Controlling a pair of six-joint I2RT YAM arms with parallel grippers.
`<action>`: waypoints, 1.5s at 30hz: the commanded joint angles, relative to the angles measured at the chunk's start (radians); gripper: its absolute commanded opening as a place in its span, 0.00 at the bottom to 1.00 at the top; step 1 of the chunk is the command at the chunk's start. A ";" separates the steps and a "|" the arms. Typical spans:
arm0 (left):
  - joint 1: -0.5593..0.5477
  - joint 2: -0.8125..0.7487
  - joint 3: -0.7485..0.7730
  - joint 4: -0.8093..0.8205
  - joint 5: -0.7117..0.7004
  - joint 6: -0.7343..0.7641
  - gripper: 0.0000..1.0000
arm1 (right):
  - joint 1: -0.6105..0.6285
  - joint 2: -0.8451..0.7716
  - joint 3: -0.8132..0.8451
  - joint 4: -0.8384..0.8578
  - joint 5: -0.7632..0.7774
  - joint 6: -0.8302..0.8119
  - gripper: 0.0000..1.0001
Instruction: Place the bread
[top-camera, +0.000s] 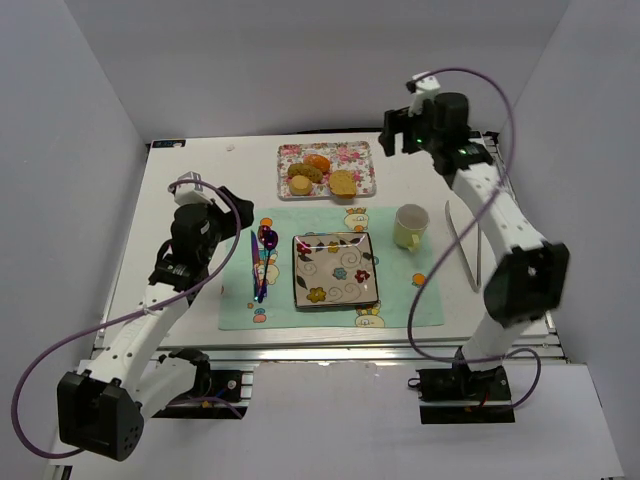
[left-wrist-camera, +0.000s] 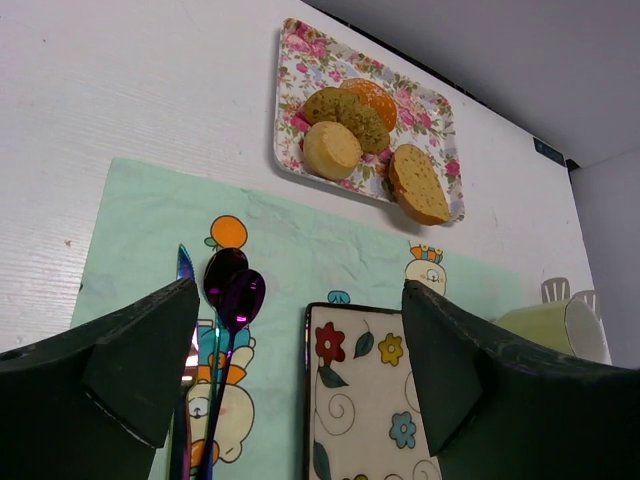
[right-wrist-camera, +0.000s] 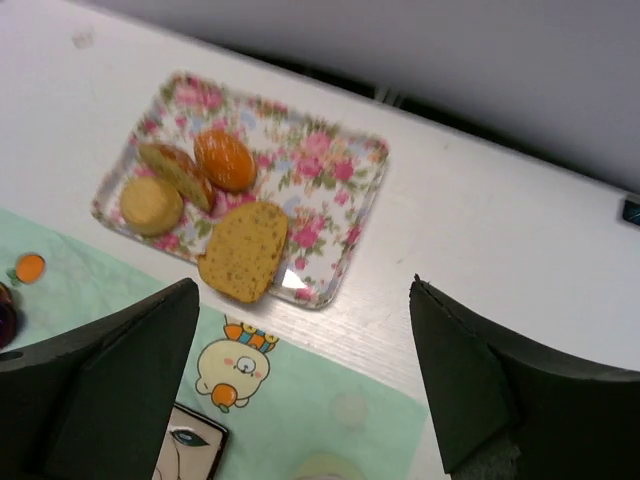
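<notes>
A: Where's the bread rn?

B: On the floral tray (right-wrist-camera: 352, 215) at the far edge of the table, beyond the mat (top-camera: 400, 290). Nothing lifted yet. My right claw (right-wrist-camera: 303, 290) hangs to the right of the tray, fingers spread wide w/ nothing btwn them. The bread slice (right-wrist-camera: 243, 250) lies off to the claw's left, at the near rim.

A: Why that arm?

B: My guess: it's the one raised to the right of the tray. My left claw (left-wrist-camera: 300, 288), also spread and empty, sits high over the mat's left side by the cutlery (top-camera: 262, 262). The slice lies flat, a bit apart from the other pcs, so I'd judge it easiest to pinch w/o bumping anything. The plate (top-camera: 335, 270) mid-mat is bare (prob. the drop spot, tho the task doesn't say).

A: Counts?

B: 4 baked pcs: 1 slice, 1 round bun (right-wrist-camera: 151, 204), 1 orange bun (right-wrist-camera: 225, 160), 1 brown piece (right-wrist-camera: 175, 170) wedged btwn the buns. Then 1 plate, 1 cup (top-camera: 410, 226), 1 mat, 1 tongs (top-camera: 470, 250) right of the mat. Cutlery: 2 spoon bowls + 1 blade tip; handles overlap, so can't swear to it.
</notes>
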 joint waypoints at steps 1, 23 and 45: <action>0.000 -0.035 -0.013 0.003 -0.012 0.024 0.91 | -0.059 -0.210 -0.229 0.031 0.038 -0.021 0.89; 0.001 0.061 -0.061 0.155 0.142 0.050 0.62 | -0.588 -0.654 -0.954 -0.223 -0.010 -0.304 0.89; 0.001 -0.023 -0.087 0.068 0.100 0.048 0.63 | -0.547 -0.143 -0.813 0.057 -0.036 -0.180 0.66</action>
